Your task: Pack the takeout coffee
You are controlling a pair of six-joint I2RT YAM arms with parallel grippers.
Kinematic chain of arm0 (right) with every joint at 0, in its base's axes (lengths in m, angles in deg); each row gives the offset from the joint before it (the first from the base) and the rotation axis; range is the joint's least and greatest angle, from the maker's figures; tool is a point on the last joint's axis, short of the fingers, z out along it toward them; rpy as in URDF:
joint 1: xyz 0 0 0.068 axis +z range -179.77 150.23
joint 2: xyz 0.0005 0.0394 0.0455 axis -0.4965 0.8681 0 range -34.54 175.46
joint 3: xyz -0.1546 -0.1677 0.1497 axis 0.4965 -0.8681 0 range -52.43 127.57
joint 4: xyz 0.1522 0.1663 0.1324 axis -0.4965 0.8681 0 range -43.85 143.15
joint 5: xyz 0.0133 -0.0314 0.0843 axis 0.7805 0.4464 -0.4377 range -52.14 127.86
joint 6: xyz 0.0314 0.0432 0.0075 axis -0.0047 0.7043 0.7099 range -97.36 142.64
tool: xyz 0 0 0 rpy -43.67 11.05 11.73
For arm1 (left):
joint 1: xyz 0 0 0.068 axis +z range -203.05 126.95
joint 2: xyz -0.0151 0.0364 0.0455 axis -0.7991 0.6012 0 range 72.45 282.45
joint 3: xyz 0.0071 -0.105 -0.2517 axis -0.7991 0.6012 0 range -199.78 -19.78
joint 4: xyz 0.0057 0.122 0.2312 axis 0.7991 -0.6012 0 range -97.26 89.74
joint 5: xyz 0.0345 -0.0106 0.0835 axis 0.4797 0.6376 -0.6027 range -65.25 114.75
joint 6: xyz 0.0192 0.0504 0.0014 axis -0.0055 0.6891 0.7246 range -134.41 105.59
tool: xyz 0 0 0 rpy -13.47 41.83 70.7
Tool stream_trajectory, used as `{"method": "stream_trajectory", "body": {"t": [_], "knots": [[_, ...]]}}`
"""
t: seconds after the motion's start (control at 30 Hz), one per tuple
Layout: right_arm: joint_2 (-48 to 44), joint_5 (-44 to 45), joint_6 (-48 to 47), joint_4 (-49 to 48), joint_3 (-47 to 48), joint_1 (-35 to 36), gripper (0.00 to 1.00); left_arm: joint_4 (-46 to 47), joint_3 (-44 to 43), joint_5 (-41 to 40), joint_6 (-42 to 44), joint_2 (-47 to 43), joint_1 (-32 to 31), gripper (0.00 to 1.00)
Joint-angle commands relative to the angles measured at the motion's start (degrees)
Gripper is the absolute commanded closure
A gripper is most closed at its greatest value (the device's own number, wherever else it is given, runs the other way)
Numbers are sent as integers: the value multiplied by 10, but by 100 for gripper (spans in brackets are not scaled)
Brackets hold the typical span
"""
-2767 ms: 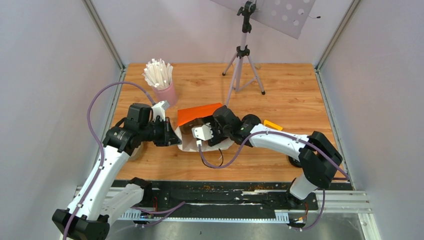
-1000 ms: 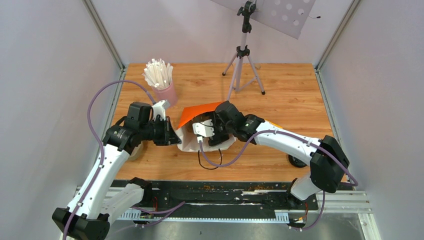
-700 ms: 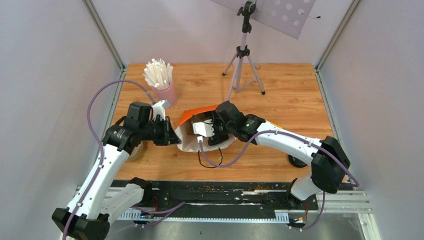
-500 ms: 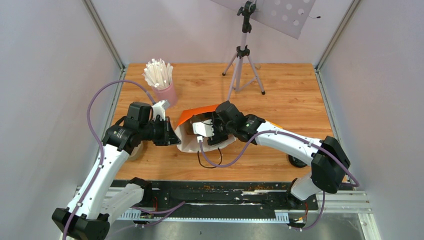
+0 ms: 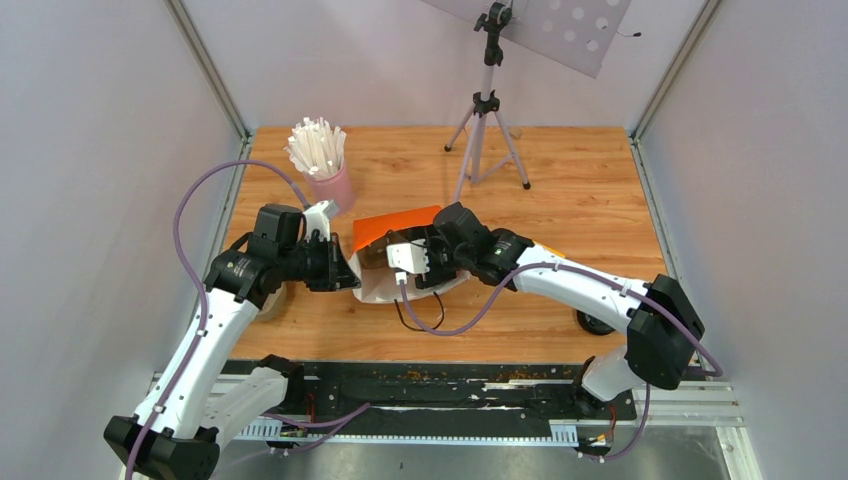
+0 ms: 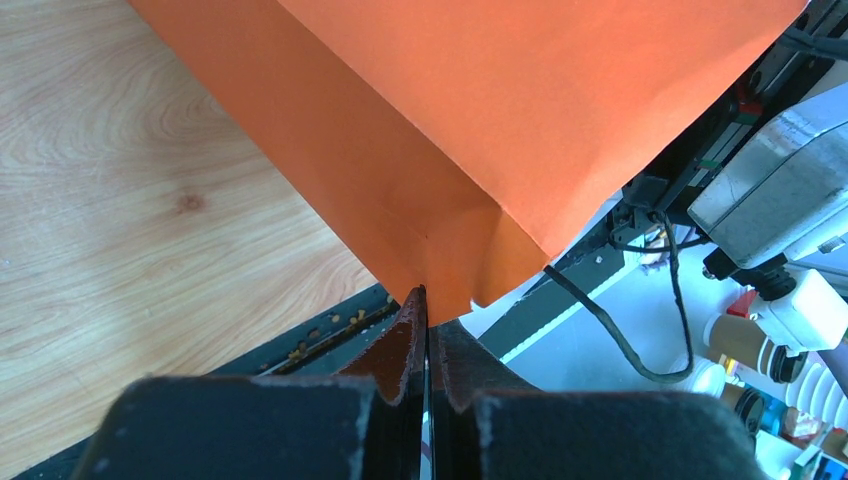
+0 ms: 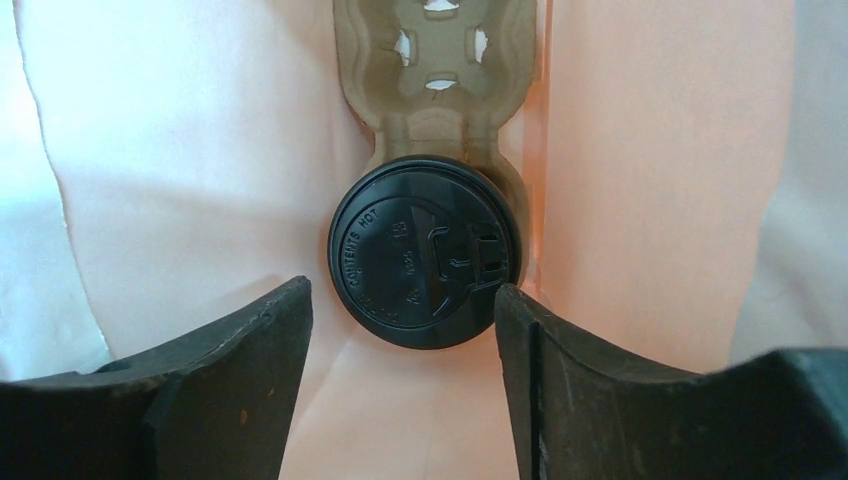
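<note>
Coffee cup (image 7: 425,265) sits deep inside a paper bag (image 5: 395,228), seen end-on from the right wrist so that only its black lid (image 7: 395,250) shows, raised lettering and sip tab facing out; it is seated in one well of a grey-brown pulp tray (image 7: 440,90), whose other well lies beyond it, further into the bag; pale paper walls close in on both sides. Right gripper (image 7: 402,300) is pushed into the bag's mouth with its jaws parted, one dark finger (image 7: 230,370) to each side of the lid; a sliver of paper shows between the left-hand finger and the lid, while on the other side I cannot tell whether finger and lid touch.

From above, the bag stands upright on the wooden table (image 5: 580,190), orange outside, white within; the left gripper (image 5: 342,272) stands at its left edge; in the left wrist view its jaws are pinched tight on a folded orange corner of the bag. Behind the left arm stands a pink cup (image 5: 330,185) of white sticks; a tripod (image 5: 487,130) is planted at the far side of the table.
</note>
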Motion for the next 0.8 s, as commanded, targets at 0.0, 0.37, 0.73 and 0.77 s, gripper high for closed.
{"method": "stream_trajectory", "body": {"t": [0.0, 0.37, 0.73, 0.77], "knots": [[-21, -14, 15, -20, 0, 2, 38, -2, -18, 1, 5, -3, 1, 98], [17, -16, 19, -110, -16, 2, 83, 4, -13, 14, 5, -5, 1, 98], [55, 34, 10, -188, -41, 1, 92, 10, -7, 22, 0, -9, 1, 98], [58, 41, 10, -193, -43, 1, 92, 10, -7, 23, 0, -9, 1, 98]]}}
